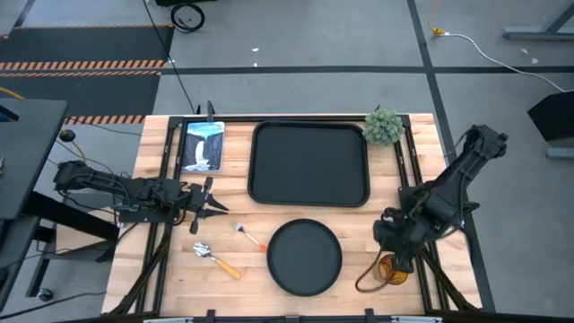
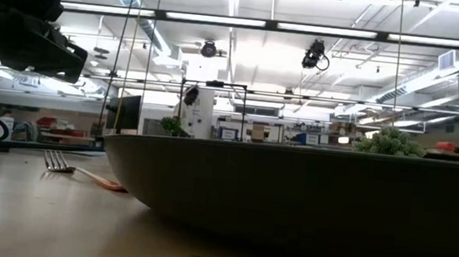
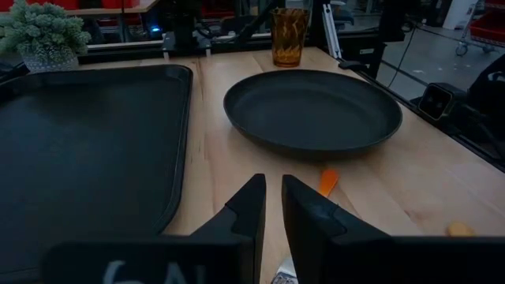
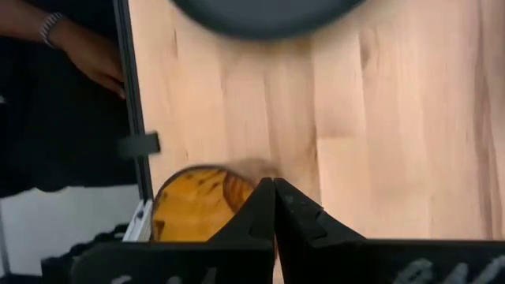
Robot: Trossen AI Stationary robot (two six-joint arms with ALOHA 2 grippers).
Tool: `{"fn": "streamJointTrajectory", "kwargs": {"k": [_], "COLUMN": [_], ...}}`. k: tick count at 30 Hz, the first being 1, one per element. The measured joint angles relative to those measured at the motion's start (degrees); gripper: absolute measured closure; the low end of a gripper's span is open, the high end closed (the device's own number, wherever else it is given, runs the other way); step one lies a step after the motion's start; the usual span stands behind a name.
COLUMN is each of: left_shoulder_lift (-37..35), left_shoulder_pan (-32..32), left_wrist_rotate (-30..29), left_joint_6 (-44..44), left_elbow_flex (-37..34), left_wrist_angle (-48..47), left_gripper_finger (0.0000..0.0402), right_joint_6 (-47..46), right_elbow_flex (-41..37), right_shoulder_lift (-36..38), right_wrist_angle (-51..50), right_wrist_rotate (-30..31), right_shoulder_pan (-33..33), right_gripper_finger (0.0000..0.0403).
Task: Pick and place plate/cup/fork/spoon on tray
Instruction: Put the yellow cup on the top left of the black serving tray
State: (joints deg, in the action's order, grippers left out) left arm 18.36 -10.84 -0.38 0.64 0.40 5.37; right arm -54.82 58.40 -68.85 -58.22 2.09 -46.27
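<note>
Near the front right corner of the pale wooden tabletop [image 1: 421,144] stands the translucent amber cup [image 1: 392,270], the right gripper [image 1: 400,256] above it with fingers shut. Along the left edge hovers the left gripper [image 1: 219,208], fingers nearly closed, holding nothing.

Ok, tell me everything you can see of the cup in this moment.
The cup is a small translucent amber-brown tumbler that looks like ribbed plastic or glass. It stands upright and looks empty, at the table's near right corner, right of the round black plate, off the tray. In the left wrist view it rises behind the plate, apart from it. The right gripper hovers just over its rim with fingers closed, not holding it.
</note>
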Motion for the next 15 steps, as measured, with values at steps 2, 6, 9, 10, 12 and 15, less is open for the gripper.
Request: {"fn": "streamJointTrajectory", "kwargs": {"k": [2,6,9,10,12,15], "left_shoulder_lift": [0.0,0.0,0.0,0.0,0.0,0.0], "left_shoulder_pan": [0.0,0.0,0.0,0.0,0.0,0.0], "left_wrist_rotate": [0.0,0.0,0.0,0.0,0.0,0.0], "left_joint_6": [0.0,0.0,0.0,0.0,0.0,0.0], "left_elbow_flex": [0.0,0.0,0.0,0.0,0.0,0.0], "left_wrist_angle": [0.0,0.0,0.0,0.0,0.0,0.0], "left_gripper_finger": [0.0349,0.0349,0.0349,0.0349,0.0349,0.0349], "right_joint_6": [-1.2,-1.5,-0.3,0.1,1.7,3.2], "right_elbow_flex": [2.4,7.4,10.3,10.8,11.0,11.0], "right_shoulder_lift": [-2.6,-7.1,-9.3,-9.8,-10.5,-11.5], "right_wrist_angle": [-1.9,-5.2,-6.6,-6.4,-6.4,-8.0], "right_wrist_rotate": [-0.4,-2.3,-4.0,-4.9,-7.2,-8.1], "right_shoulder_pan": [-1.4,-4.1,-5.3,-5.6,-6.2,-6.3], "right_gripper_finger": [0.0399,0.0399,0.0398,0.0396,0.0391,0.0378]}}
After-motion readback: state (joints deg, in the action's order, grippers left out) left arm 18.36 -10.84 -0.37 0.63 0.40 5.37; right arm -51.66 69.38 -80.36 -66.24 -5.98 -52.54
